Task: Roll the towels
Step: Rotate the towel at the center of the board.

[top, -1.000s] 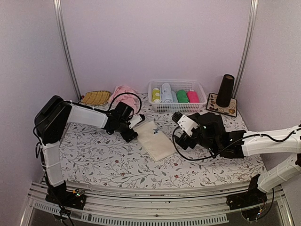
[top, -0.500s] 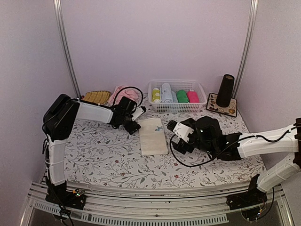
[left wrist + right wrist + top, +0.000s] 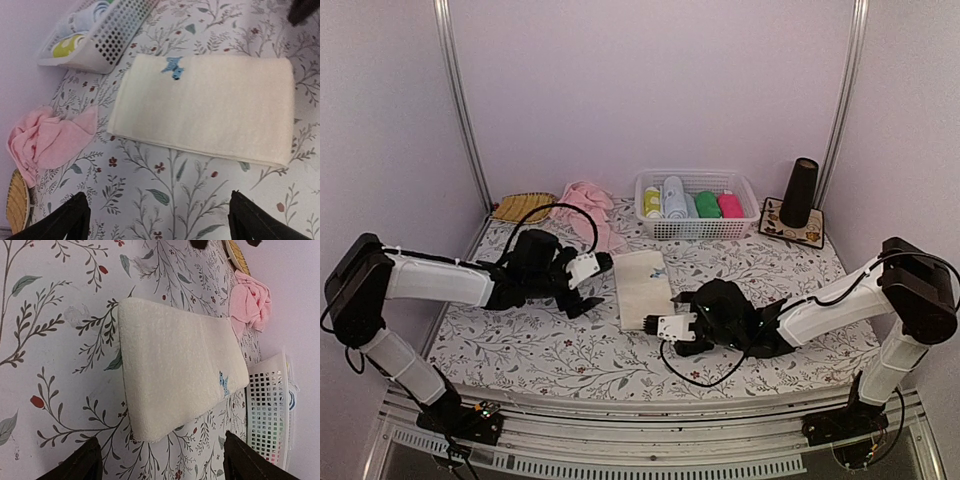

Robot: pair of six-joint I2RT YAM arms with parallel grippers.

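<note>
The cream towel (image 3: pixel 643 288) lies flat and folded on the flowered tablecloth, a small blue mark at its far end. It also shows in the left wrist view (image 3: pixel 205 107) and the right wrist view (image 3: pixel 175 365). The pink towel (image 3: pixel 588 205) lies crumpled at the back left, also seen from the left wrist (image 3: pixel 47 142). My left gripper (image 3: pixel 588 285) is open and empty, just left of the cream towel's long side (image 3: pixel 157 220). My right gripper (image 3: pixel 658 325) is open and empty at the towel's near right corner (image 3: pixel 162 460).
A white mesh basket (image 3: pixel 696 232) with several coloured towel rolls stands at the back centre. A woven yellow mat (image 3: pixel 523 207) lies at the back left. A black cone (image 3: pixel 799 192) stands on a patterned mat at the back right.
The cream towel was turned from a slant to lie lengthwise. My left gripper has risen, still to the left of it. My right gripper has moved left and nearer, to the towel's near end.
</note>
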